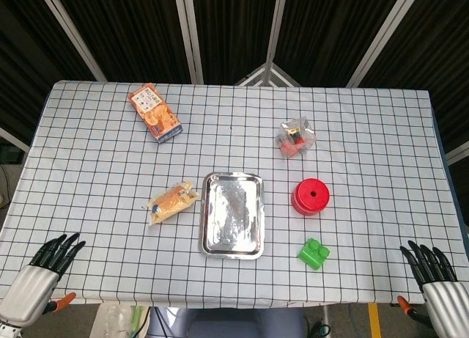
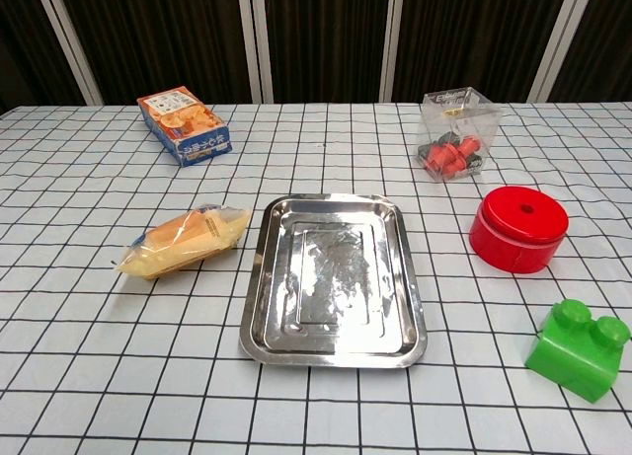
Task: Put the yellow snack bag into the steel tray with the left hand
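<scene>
The yellow snack bag [image 1: 173, 201] [image 2: 185, 240] lies flat on the checked tablecloth, just left of the steel tray [image 1: 233, 243] [image 2: 259, 312], which holds nothing. My left hand [image 1: 45, 265] rests at the table's near left corner, fingers apart and holding nothing, well to the left of the bag. At the near right corner my right hand [image 1: 432, 268] shows the same spread fingers with nothing in them. Neither hand appears in the chest view.
An orange snack box [image 1: 154, 112] [image 2: 185, 125] sits at the far left. A clear packet with red pieces [image 1: 295, 137] [image 2: 454, 134], a red round container [image 1: 311, 196] [image 2: 518, 228] and a green brick [image 1: 314, 253] [image 2: 580, 348] stand right of the tray.
</scene>
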Robot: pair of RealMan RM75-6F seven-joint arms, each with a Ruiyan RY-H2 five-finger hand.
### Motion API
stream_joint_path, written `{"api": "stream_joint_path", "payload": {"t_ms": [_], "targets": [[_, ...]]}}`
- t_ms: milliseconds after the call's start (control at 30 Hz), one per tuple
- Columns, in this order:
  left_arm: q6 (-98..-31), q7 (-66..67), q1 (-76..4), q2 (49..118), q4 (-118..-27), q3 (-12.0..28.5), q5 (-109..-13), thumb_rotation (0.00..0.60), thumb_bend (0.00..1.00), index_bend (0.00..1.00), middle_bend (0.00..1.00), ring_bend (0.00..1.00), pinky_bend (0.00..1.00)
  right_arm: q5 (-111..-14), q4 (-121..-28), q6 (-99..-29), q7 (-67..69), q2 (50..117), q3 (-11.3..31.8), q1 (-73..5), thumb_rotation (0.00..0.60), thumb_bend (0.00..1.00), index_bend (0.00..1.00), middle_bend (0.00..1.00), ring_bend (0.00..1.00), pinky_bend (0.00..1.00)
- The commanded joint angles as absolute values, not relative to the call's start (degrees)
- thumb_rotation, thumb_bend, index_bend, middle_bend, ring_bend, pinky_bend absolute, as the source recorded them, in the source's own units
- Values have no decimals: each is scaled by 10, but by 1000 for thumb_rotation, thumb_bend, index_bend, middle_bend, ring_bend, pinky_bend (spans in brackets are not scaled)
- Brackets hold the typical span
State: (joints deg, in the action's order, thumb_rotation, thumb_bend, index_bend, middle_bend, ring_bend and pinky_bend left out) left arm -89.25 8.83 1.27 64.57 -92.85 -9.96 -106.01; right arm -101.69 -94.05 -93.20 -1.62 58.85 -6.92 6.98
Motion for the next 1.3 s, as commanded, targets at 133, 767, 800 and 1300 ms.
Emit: {"api": "stream_joint_path", "payload": {"t_ms": [133, 767, 800, 1300], "targets": [[-887, 92, 6, 666, -927, -84, -1047, 600, 72, 0, 0, 0, 93, -1021, -941, -934, -13, 588, -71, 70, 600, 297, 0, 0, 0, 0], [-647, 384, -186, 924, -1004, 106, -761, 600, 70, 0, 0, 0, 94, -975, -936, -864, 41, 576, -57, 29, 600, 298, 0, 0, 0, 0], [-641, 395, -195, 937, -997, 108, -750, 600, 70, 0, 0, 0, 94, -970, -935, -860, 46, 575, -55, 27, 600, 298, 0, 0, 0, 0], [-639, 456, -269, 1037, -877, 136, -662, 600, 104, 0, 0, 0, 98, -970, -936, -882, 49, 569, -57, 35, 600, 297, 0, 0, 0, 0]]}}
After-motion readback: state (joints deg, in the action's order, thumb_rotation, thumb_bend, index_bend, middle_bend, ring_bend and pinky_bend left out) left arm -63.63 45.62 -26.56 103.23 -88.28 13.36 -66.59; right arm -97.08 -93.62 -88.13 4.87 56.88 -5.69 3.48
